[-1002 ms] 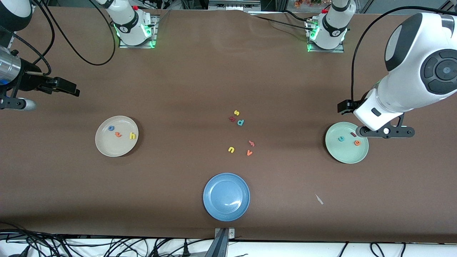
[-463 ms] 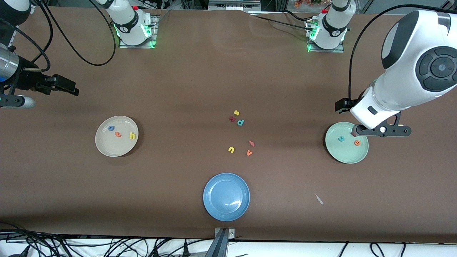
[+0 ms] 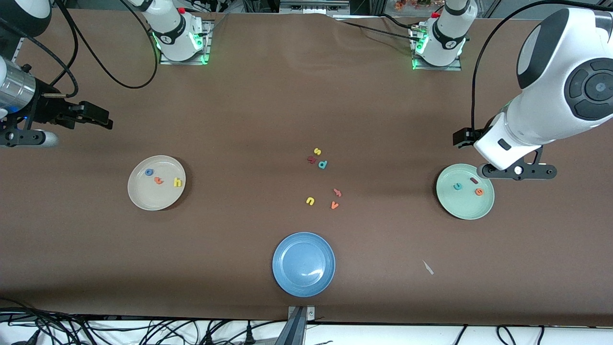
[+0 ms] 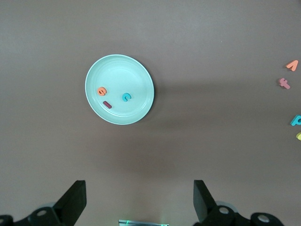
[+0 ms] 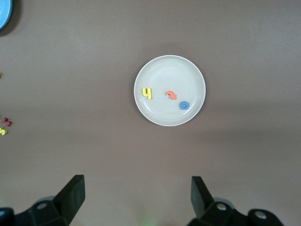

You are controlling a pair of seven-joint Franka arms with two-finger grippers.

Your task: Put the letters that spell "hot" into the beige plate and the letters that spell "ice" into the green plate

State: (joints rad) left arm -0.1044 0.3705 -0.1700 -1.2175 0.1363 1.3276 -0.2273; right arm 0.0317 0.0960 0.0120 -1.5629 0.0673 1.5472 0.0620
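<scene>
Wrist views show both hands spread empty, left hand (image 4: 136, 200) over table near green plate (image 4: 141, 106), right hand (image 5: 136, 197) near beige plate (image 5: 155, 113).

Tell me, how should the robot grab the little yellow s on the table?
Probably from straight above, fingers closing on the two outer edges of the yellow s. It lies flat, so only its thin rim offers a grip. The dark red letter and teal d sit close beside it, so come down on its clearer sides.
</scene>
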